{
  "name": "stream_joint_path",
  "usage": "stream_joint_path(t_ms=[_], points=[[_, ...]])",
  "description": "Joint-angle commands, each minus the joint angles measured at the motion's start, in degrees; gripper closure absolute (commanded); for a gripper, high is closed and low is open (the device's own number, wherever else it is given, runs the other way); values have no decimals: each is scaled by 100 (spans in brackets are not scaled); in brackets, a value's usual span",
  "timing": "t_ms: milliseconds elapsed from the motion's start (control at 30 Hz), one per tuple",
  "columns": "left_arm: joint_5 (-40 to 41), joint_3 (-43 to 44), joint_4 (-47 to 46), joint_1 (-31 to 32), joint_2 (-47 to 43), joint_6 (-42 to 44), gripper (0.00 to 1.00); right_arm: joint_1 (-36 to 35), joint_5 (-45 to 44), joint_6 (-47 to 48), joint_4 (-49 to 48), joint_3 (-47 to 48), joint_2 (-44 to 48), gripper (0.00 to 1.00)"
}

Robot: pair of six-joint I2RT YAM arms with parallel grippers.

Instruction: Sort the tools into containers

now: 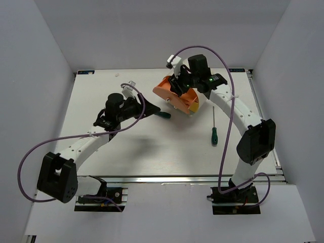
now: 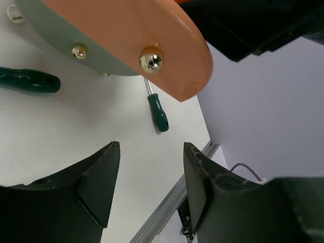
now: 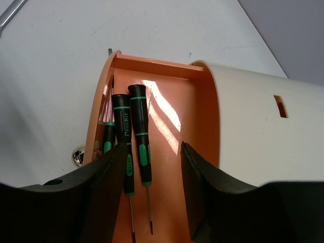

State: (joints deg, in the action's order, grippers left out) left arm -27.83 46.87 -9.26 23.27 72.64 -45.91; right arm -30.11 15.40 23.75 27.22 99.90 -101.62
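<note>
Stored screwdrivers (image 3: 135, 136): at least three, side by side on the floor of the orange drawer (image 3: 167, 68), handles to the back. The drawer stands pulled out of the cream cabinet (image 3: 253, 126).

Right gripper (image 3: 152, 195) hangs just above the drawer, fingers spread, nothing between them. Left gripper (image 2: 149, 187) is also spread and empty, well above the table.

Three tools lie unsorted. Loose screwdriver (image 1: 163, 115) is just beside the left gripper. Far screwdriver (image 1: 214, 132) lies alone, right of the cabinet. Wrench lies on the table too.

Likely next grab is the loose screwdriver. Best to come down over the fat green handle rather than the thin shaft, and close squarely across it. Keep clear of the drawer front and its knob (image 2: 151, 59), which overhang close by. Release low in the drawer, in line with the others, so it does not bounce out.

Table (image 1: 126, 152): plain white and smooth, so a slim tool may roll or skid when nudged. Metal rail (image 1: 177, 178) runs along the near edge. Pale bare walls (image 1: 152, 30) on three sides.
</note>
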Motion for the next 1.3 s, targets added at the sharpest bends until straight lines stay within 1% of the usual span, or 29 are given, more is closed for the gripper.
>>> stream_joint_path(t_ms=[0, 167, 233, 267, 300, 333, 367, 400, 433, 467, 500, 533, 600, 667, 700, 900, 1033, 1067, 1133, 1167, 1267], points=[[103, 427, -305, 81, 258, 91, 37, 40, -11, 104, -33, 12, 380, 47], [217, 989, -226, 90, 864, 231, 39, 93, 200, -71, 29, 407, 538, 48], [243, 1130, -138, 90, 1023, 284, 42, 172, 218, -335, -189, 539, 643, 57], [270, 1201, -112, 90, 1181, 302, 44, 215, 201, -458, -313, 566, 748, 63], [252, 1306, -94, 90, 1260, 319, 47, 355, 166, -798, -462, 566, 793, 78], [235, 1359, -103, 90, 1340, 328, 48, 470, 165, -984, -620, 566, 819, 84], [191, 1403, -111, 90, 1410, 328, 48, 593, 183, -1204, -839, 592, 802, 88], [139, 1473, -172, 90, 1532, 311, 48, 872, 218, -1606, -911, 636, 759, 87], [103, 1517, -208, 90, 1595, 302, 49, 1040, 305, -1793, -938, 697, 688, 81], [42, 1561, -226, 99, 1647, 302, 48, 1190, 462, -1977, -903, 863, 479, 70], [15, 1640, -261, 108, 1735, 293, 48, 1522, 586, -2162, -894, 934, 364, 50], [-11, 1676, -287, 108, 1779, 293, 47, 1682, 726, -2494, -912, 979, 258, 44], [-73, 1781, -279, 108, 1867, 302, 47, 2077, 1069, -2743, -938, 1127, -84, 33], [-99, 1922, -252, 108, 1990, 337, 47, 2307, 1420, -3059, -999, 1277, -454, 31], [-143, 1957, -252, 108, 2034, 337, 47, 2464, 1509, -3104, -1034, 1347, -577, 28], [-222, 2194, -313, 117, 2316, 302, 46, 2729, 2203, -3315, -1035, 1884, -1412, 26], [-249, 2335, -314, 117, 2456, 284, 46, 2773, 2362, -3403, -1131, 1867, -1789, 26], [-249, 2414, -296, 117, 2517, 284, 46, 2808, 2589, -3447, -1175, 1849, -1852, 27], [-266, 2510, -279, 125, 2606, 276, 46, 2844, 2853, -3622, -1245, 1675, -1914, 34], [-284, 2572, -261, 125, 2710, 276, 46, 2844, 3098, -3649, -1307, 1604, -1922, 40], [-266, 2836, -243, 143, 2895, 267, 46, 2844, 3468, -3737, -1386, 1340, -1852, 50]])
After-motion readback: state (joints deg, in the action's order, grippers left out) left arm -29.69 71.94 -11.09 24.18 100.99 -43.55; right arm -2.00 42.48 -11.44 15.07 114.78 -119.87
